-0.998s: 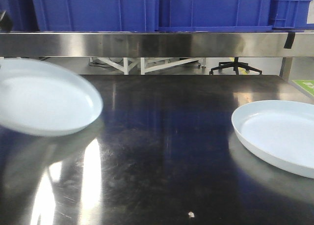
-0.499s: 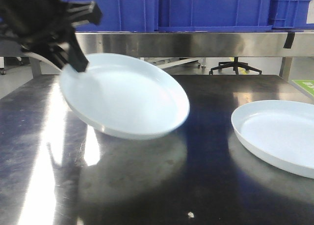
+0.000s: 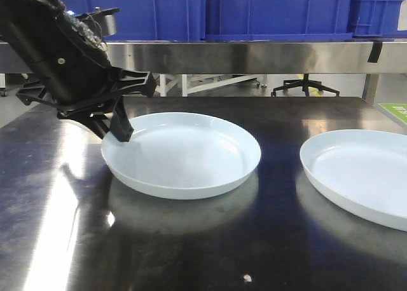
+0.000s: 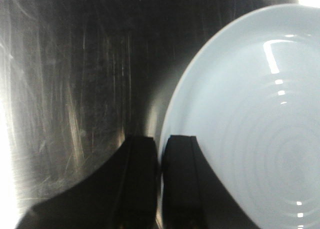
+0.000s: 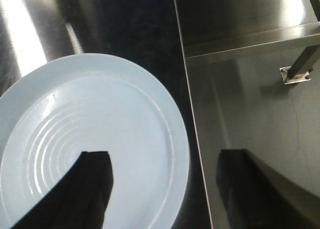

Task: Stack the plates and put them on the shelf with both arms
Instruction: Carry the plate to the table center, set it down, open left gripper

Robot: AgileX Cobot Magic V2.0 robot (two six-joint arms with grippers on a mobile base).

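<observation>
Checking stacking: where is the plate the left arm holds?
Front view: the held plate is centre-left, low at the steel table, its left rim pinched by the left end effector, apart from the second plate at right.

Blue crates (image 3: 273, 11) above steel table (image 3: 210, 240) (perhaps a chair (image 3: 305, 86) behind)

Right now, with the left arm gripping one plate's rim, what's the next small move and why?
Probably carry the held plate rightward, over the second plate. The left gripper is shut on its rim, and the plates sit apart, unstacked, with bare table between them. The right gripper hangs open above the second plate, holding nothing.
</observation>
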